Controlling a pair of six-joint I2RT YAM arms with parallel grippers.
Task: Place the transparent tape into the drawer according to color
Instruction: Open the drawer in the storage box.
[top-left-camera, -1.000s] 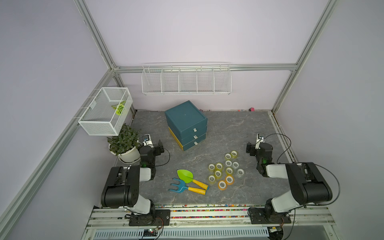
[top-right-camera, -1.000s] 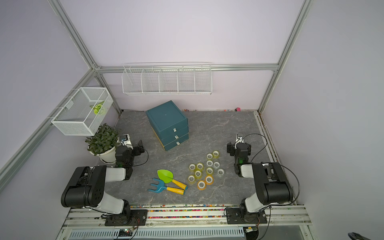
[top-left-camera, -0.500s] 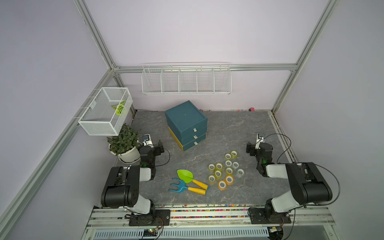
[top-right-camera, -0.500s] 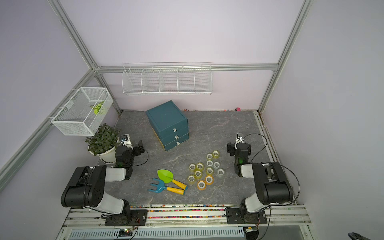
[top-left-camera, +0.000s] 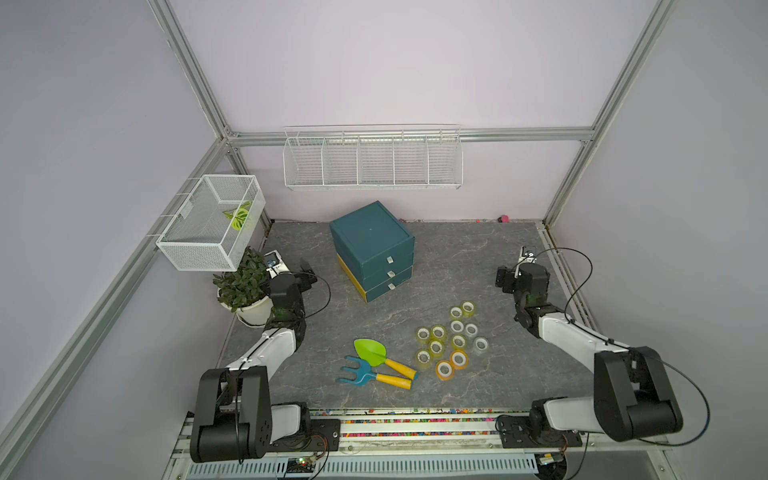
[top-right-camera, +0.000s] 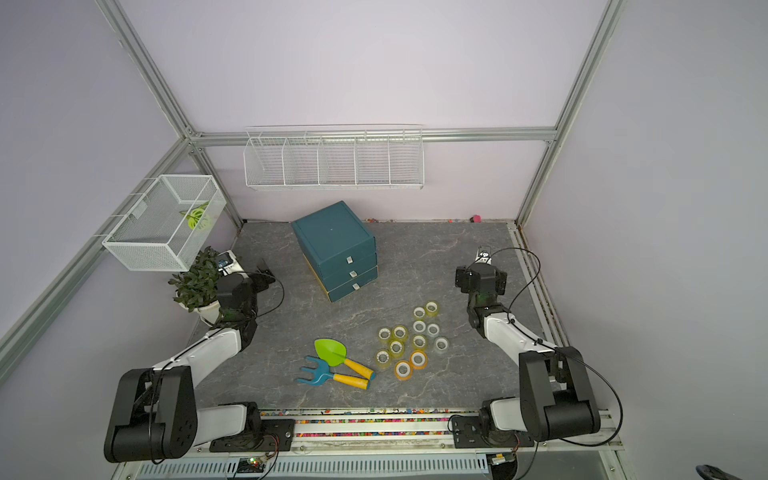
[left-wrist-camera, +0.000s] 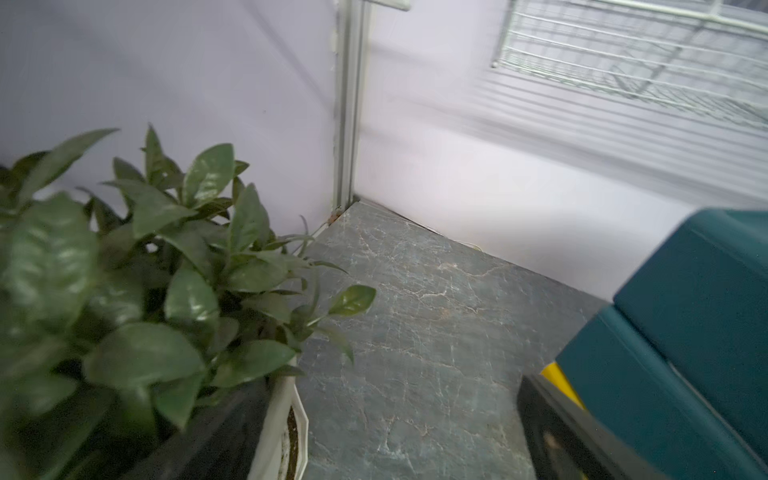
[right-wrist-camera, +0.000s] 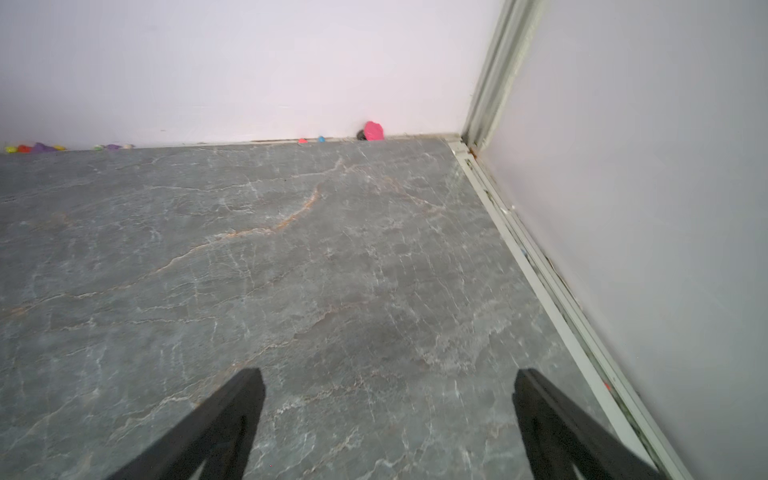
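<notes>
Top views: no object has moved in the last second and both arms have only just reached forward, so sorting hasn't started. Table (top-left-camera: 457, 257): grey stone-look slab. Drawer cabinet (top-left-camera: 372, 245): boxy matte teal, all three drawers shut. Left gripper (top-left-camera: 306, 275) is left of the cabinet and right gripper (right-wrist-camera: 388, 376) is right of it, both with jaws wide and empty. Transparent tape (top-left-camera: 458, 341): small glossy rings with white cores, mostly yellow-green, clustered front-right of the cabinet, with two orange rolls (top-left-camera: 444, 369) farthest from it

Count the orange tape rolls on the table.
2. One orange roll and a second orange roll lie side by side on the table, right of the toy shovel. None appears hidden.
</notes>
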